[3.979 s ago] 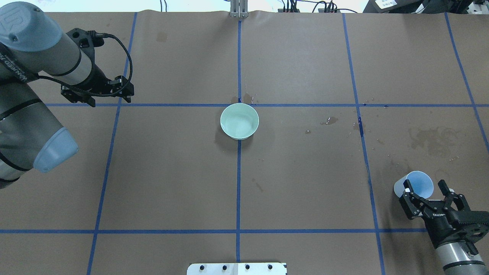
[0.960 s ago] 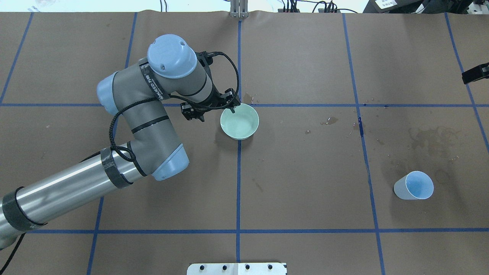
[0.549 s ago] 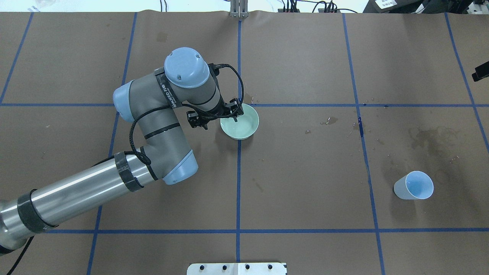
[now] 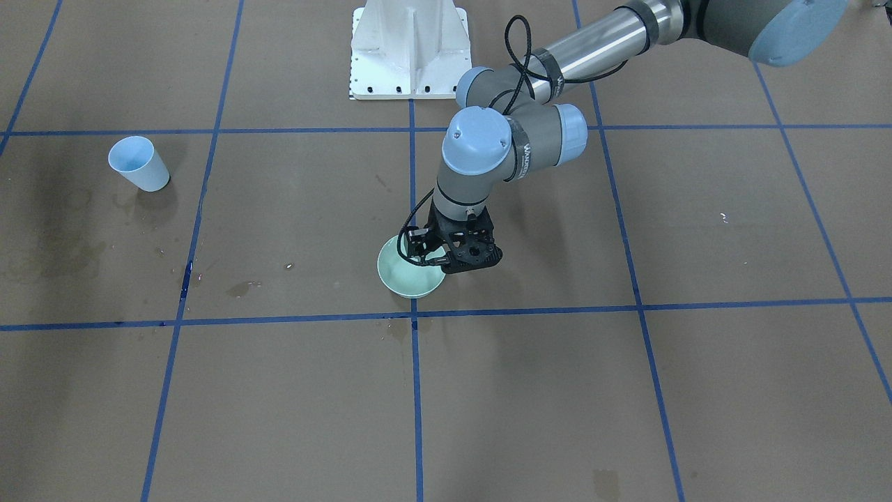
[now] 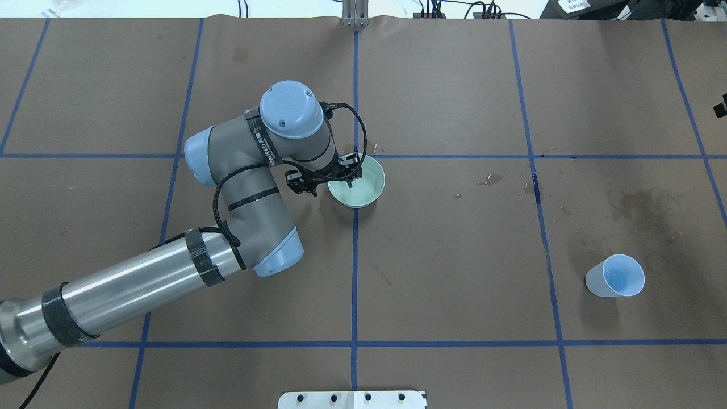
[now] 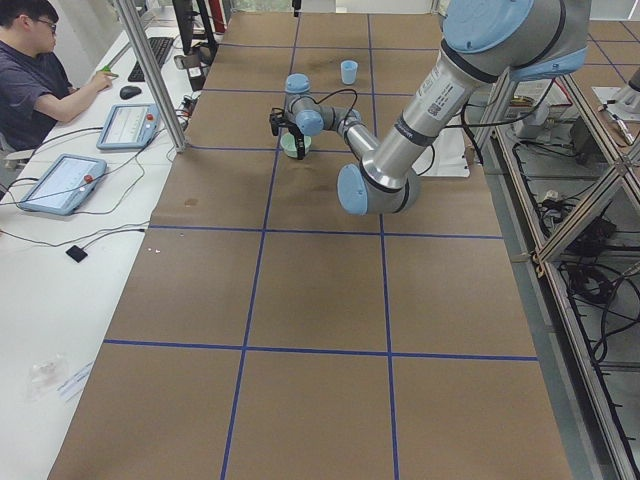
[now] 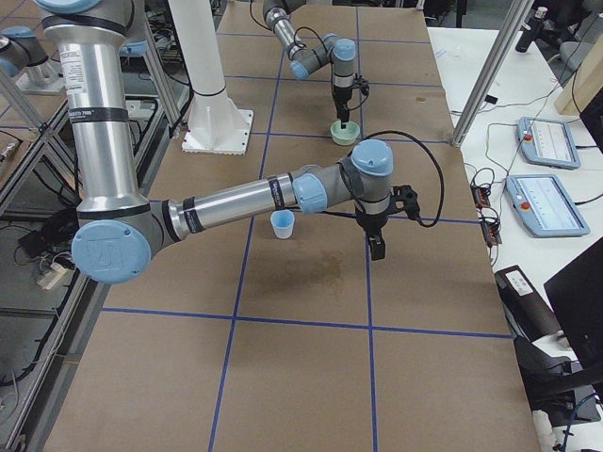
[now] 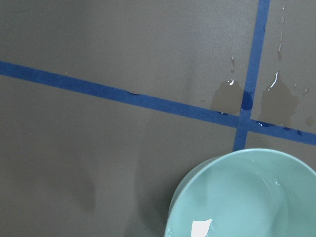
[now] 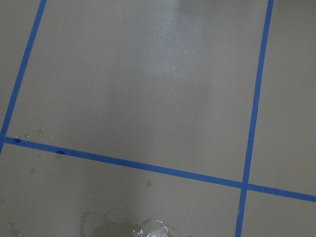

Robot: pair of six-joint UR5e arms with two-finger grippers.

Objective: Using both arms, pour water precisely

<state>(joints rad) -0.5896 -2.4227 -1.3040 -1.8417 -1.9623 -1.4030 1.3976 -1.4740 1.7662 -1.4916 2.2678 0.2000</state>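
Start from the table (image 5: 454, 255), brown paper gridded in blue tape (image 5: 354, 272). Then take in the left arm (image 5: 244, 187), reaching to the middle, and the right arm (image 7: 236, 198), out over the table's right side. Next, find the mint bowl (image 5: 366, 192) at the centre tape crossing, and the pale blue cup (image 5: 616, 276), upright, well apart from it and touched by nothing. Note the left gripper (image 5: 329, 185) set over the bowl's rim on the robot's left, fingers (image 5: 349, 179) spread apart, one inside the bowl and one outside, not yet clamped on anything. See the right gripper (image 7: 375, 240) wide open, pointed down at bare paper. Place the water (image 8: 247, 197) as a seemingly shallow clear layer in the bowl; see also wet patches (image 8: 279, 101) just beside it at the crossing. Read the step as taking hold of the bowl wall. To do it well: sink slightly lower, keep the wall centred between the fingers, close slowly and squarely to avoid nudging or tipping, then lift level and without jerks before heading toward the cup.
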